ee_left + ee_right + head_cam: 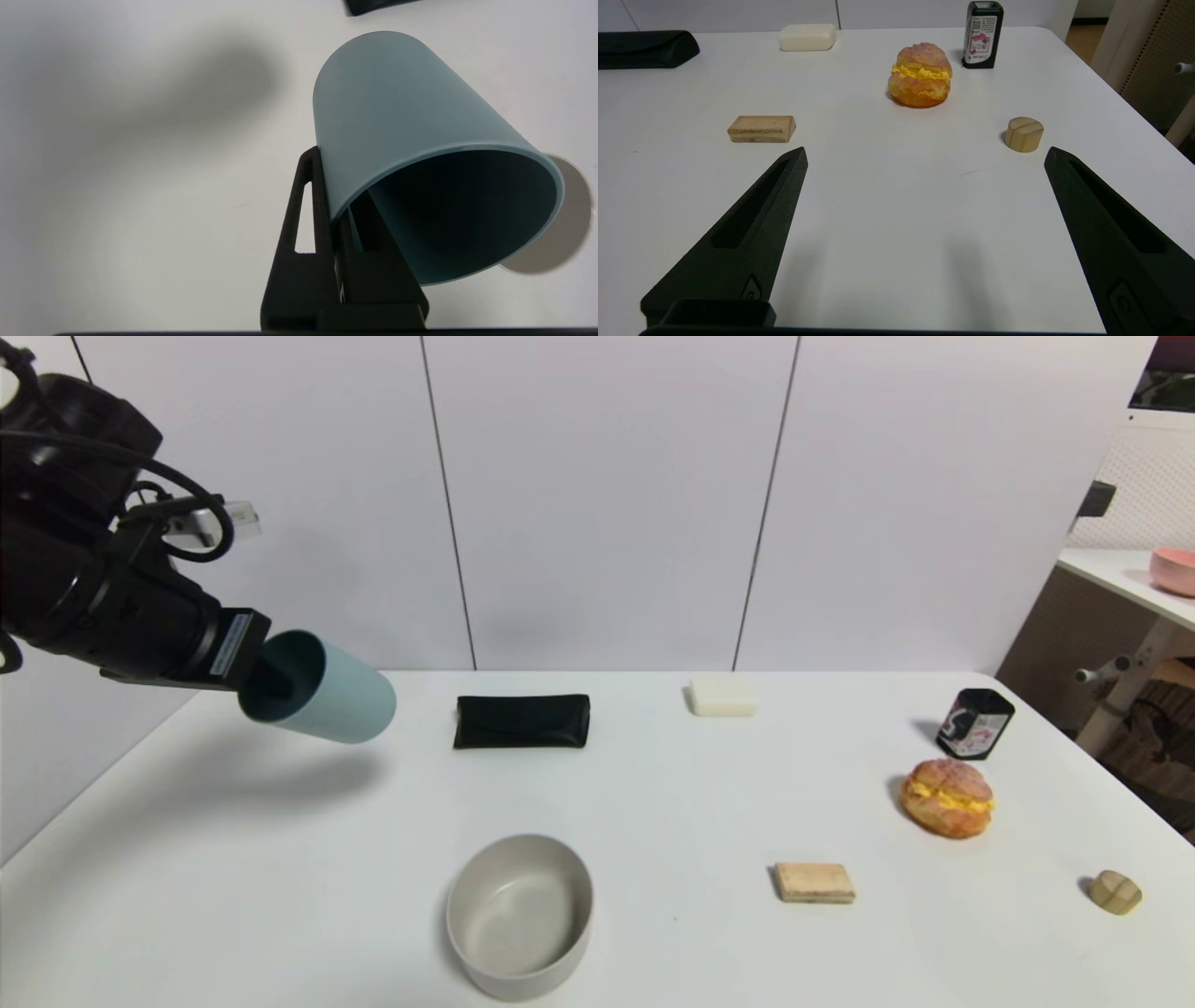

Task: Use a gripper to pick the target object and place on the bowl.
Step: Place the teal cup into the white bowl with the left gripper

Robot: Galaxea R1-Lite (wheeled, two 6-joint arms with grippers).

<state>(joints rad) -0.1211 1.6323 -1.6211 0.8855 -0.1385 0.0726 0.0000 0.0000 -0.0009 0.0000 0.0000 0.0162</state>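
While held tilted above tabletop (280,859), pale blue-grey tumbler (322,689), teal inside, is pinched at rim by left end effector (338,219); base apparently plain.

White table (653,803) – bowl (520,915), black case (522,721), soap (723,696), tin (975,723), bun (948,797).

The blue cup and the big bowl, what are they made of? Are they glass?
Not glass, by the look. The blue cup, held tilted above the table by the left tool, is opaque with a dull, even skin and a thin rim: probably matte plastic. The bowl is grey-beige, also matte with no sparkle: plastic or unglazed ceramic, hard to say.
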